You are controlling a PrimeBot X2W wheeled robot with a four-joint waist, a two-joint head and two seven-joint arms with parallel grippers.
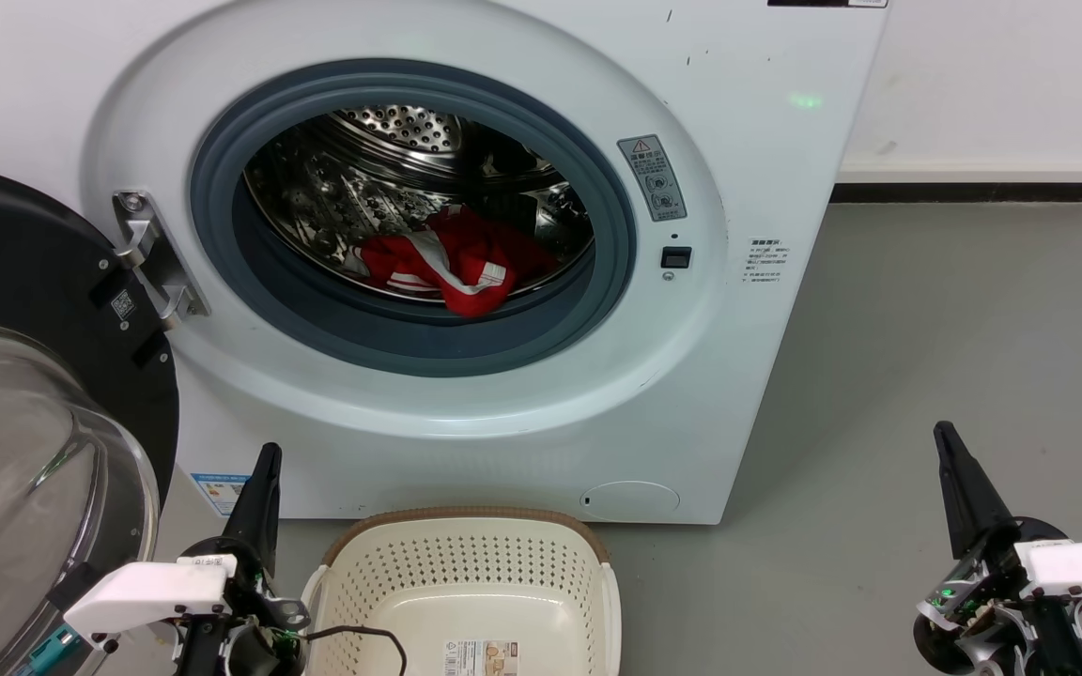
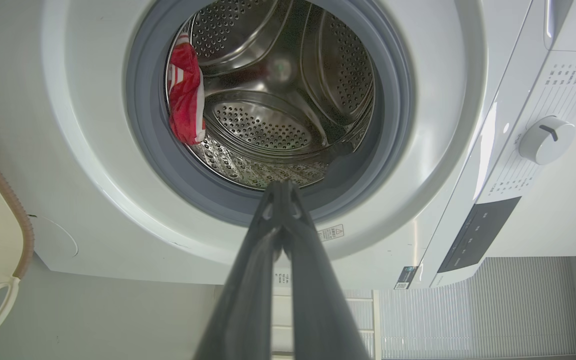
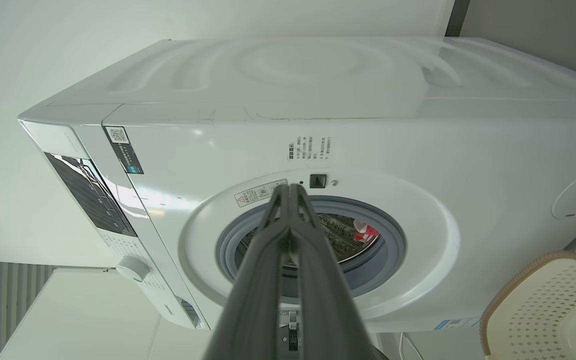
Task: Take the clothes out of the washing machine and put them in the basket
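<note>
The clothes (image 1: 447, 263) lie in the drum (image 1: 391, 122) of the washer (image 1: 785, 141), its door (image 1: 24, 263) swung open (on the robot's left). The basket (image 1: 466, 514) sits on the floor (image 1: 879, 376) just before it. The left hand (image 1: 267, 460) and right hand (image 1: 947, 439) are pinched narrow, holding nothing.

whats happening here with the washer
A two-armed robot faces the washing machine, its door swung open. The red clothes lie in the drum, untouched. The basket sits on the floor in front, with no clothes in it. The left hand and right hand hang low either side of the basket, both shut and holding nothing.
</note>
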